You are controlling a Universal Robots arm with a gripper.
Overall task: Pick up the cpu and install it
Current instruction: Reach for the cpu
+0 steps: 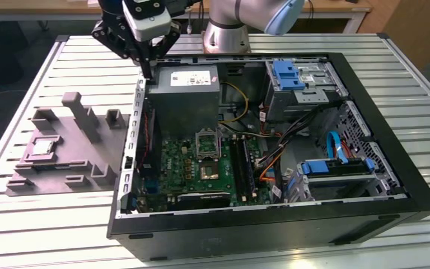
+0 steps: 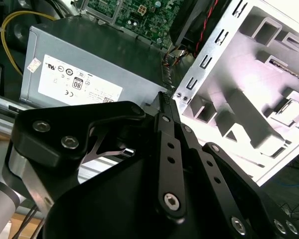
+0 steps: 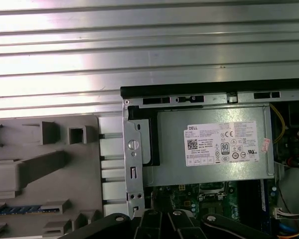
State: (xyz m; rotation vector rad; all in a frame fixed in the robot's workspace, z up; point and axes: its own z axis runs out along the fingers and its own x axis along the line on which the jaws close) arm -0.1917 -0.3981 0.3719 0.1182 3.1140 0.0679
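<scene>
Pincer [image 1: 148, 73] up over the back corner of the case [image 1: 394, 185], above the power supply's [image 1: 187, 98] corner nearest the tray. My fingers [image 2: 165, 144] are pressed together, nothing between them; both wrist views show the black linkage closed to a single tip.

Count on the table [image 1: 43, 224]:
- one cpu [image 1: 42, 147], silvery square, lying flat in a recess of the tray, on the exterior view's left, well apart from my pincer
- one grey plastic tray [image 1: 58, 182], raised blocks standing on it, just beside the case wall
- one open case, lying on its side
- one power supply, grey box, label up
- one green motherboard [image 1: 181, 162] with one metal-framed socket [image 1: 209, 169], no cpu seated that I can make out
- two blue brackets, one [image 1: 286, 75] at the back, one [image 1: 335, 166] toward the front
</scene>
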